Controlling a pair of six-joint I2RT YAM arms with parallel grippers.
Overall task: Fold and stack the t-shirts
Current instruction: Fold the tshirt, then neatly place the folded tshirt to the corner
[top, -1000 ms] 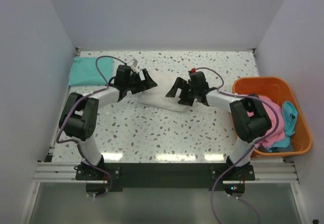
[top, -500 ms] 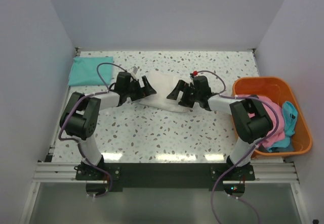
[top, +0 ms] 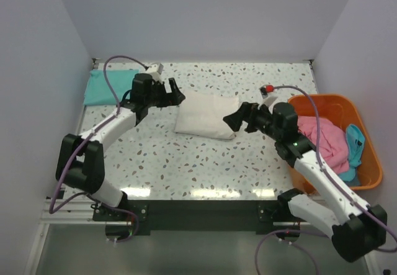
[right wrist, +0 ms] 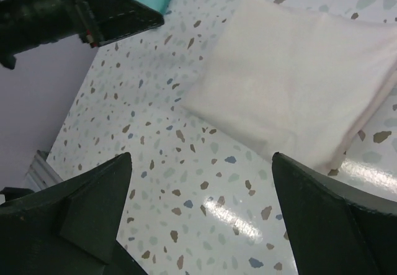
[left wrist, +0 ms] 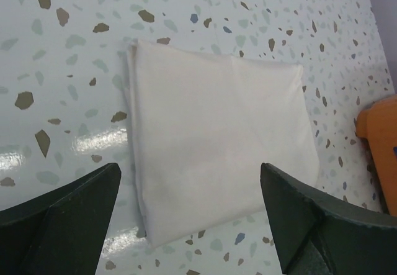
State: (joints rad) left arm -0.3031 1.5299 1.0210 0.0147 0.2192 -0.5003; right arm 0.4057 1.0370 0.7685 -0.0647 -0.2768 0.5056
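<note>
Top external view: the left gripper (top: pixel 176 94) hangs with fingers spread and empty at the upper-left corner of the folded cream t-shirt (top: pixel 206 115), its arm stretched forward. The right gripper (top: pixel 234 120), likewise spread and empty, hovers beside the shirt's right edge. A folded teal t-shirt (top: pixel 104 87) lies at the table's (top: pixel 186 160) far-left corner. A pink t-shirt (top: pixel 322 143) lies in the orange basket (top: pixel 329 99).

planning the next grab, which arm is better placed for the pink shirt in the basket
Likely right: the right tool, open, is nearest the orange basket and pink shirt; the left tool sits beyond the folded cream shirt.
</note>
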